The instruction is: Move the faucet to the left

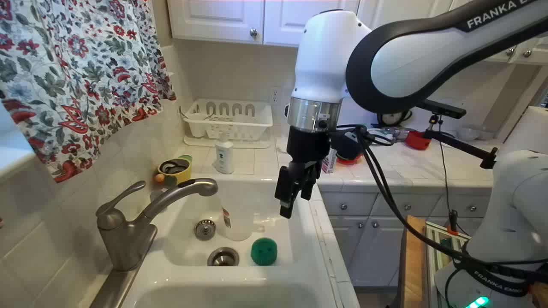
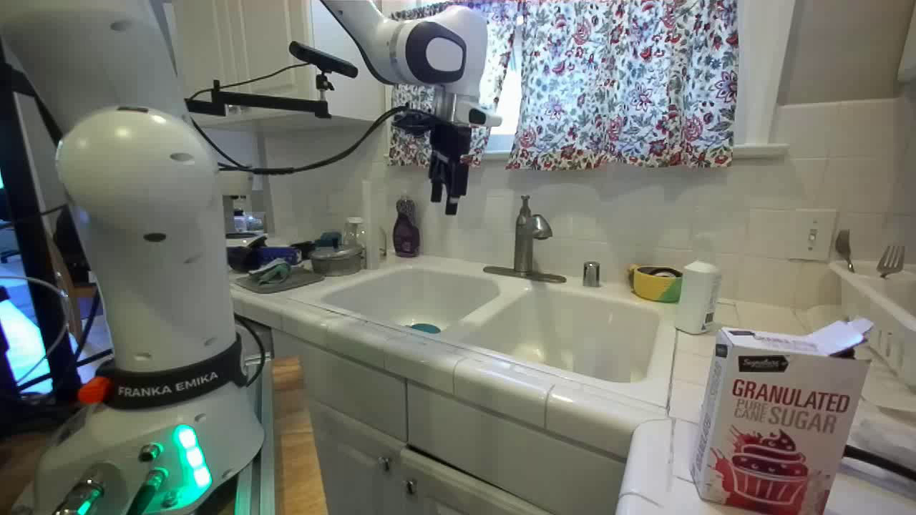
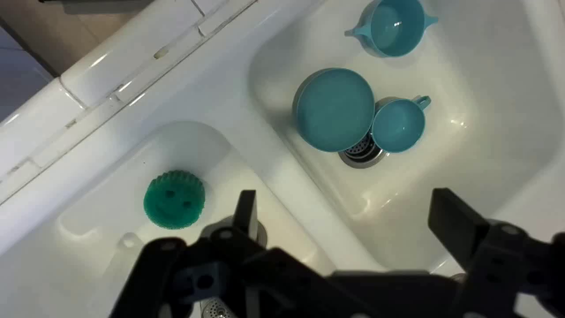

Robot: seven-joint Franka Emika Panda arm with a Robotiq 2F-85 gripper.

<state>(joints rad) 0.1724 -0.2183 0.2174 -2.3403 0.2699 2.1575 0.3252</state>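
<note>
this is a kitchen, very likely a home's. a white double-basin sink sits in a tiled counter below floral curtains, with a brushed-metal faucet at its back edge. white cabinets hang above a plastic dish rack, from which a fork sticks up. an opened carton of granulated sugar stands on the counter, and the wrist view shows a teal cup, a round teal dish and a green scrub sponge in the sink.

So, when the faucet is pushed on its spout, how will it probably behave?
The faucet looks like brushed metal, so it should feel stiff. Its smooth, rounded spout could let a push slide off. It stands on a long metal plate, so tipping seems unlikely.
</note>
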